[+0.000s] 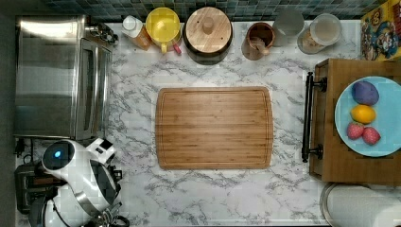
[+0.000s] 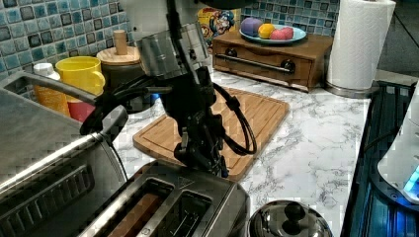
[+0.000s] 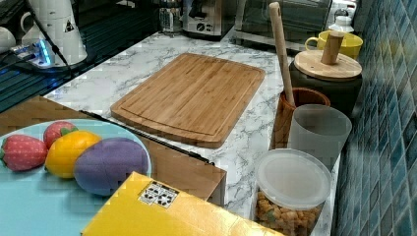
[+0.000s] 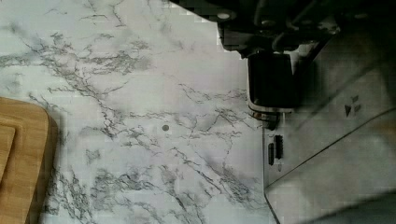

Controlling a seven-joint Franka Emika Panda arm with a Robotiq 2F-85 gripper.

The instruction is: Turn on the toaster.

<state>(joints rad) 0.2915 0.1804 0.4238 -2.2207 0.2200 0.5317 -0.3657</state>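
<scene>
Toaster (image 2: 168, 207): it stood at the worktop's edge in the left view at about 6 o'clock, right beside the big oven (image 2: 44, 163), slots up and its lever end turned toward the open marble. In the top view it sat at about 8 o'clock, mostly under the arm.
Jaws (image 2: 210, 160): they hung over the toaster's lever end, fingers pointing down at the top corner nearest the board. Whether they were open or closed could not be told from these views.
Wrist view: one dark finger (image 4: 271, 84) sat just above the toaster's steel edge, beside the small black fittings on its end face, with bare marble next to it.
Why so placed: the lever is on that end face, so the arm had to come in from above and just outside the casing to press it down. This is a judgement from the pose.
Board (image 1: 213, 127): it lay flat mid-worktop, empty and well apart from the toaster, so it did not block the approach.
Pot lid (image 2: 289, 222): it lay just beside the toaster at 5 o'clock in the left view, near enough to be knocked by a wide move.
Step in hand: likely lining up on the lever; the press looked not yet made, since contact could not be seen.
</scene>
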